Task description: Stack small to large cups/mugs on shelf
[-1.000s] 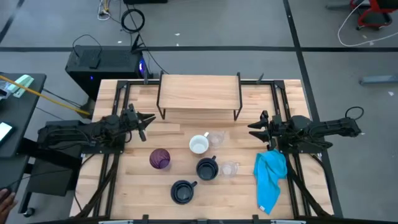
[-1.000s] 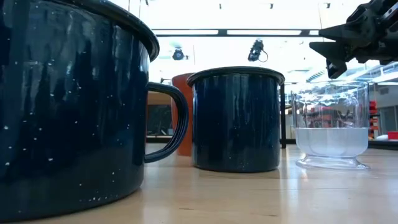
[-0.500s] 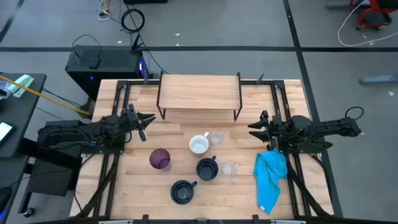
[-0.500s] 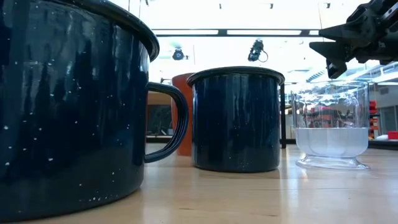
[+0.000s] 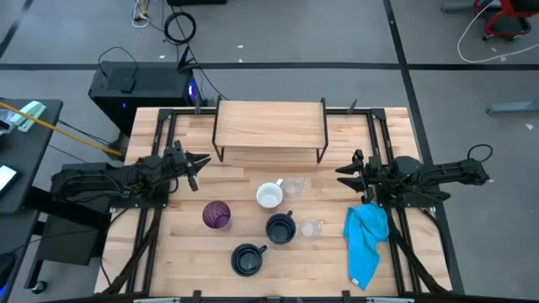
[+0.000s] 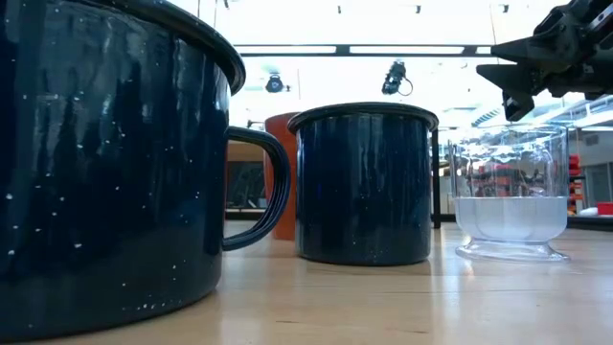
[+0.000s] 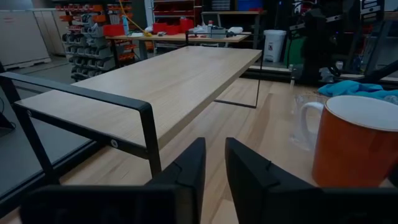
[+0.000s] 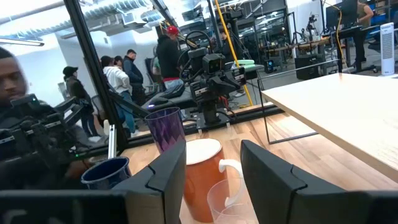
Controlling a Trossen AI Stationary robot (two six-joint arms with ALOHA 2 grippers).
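In the high view the light-wood shelf [image 5: 271,126] stands on black wire legs at the table's far side. In front of it stand the orange-brown mug [image 5: 269,195], a clear glass [image 5: 293,186], the purple tumbler [image 5: 216,215], a navy mug [image 5: 280,228], a second clear glass [image 5: 312,228] and another navy mug [image 5: 248,259]. My left gripper [image 5: 200,164] hovers left of the cups, open by a narrow gap [image 7: 215,168]. My right gripper [image 5: 341,172] hovers to their right, open [image 8: 213,180]. Neither touches anything.
A bright blue cloth [image 5: 366,240] lies crumpled on the table's right side, just near of my right gripper. Black frame rails run along both table sides. The low view is filled by the near navy mug [image 6: 96,163]. People stand in the room beyond the table.
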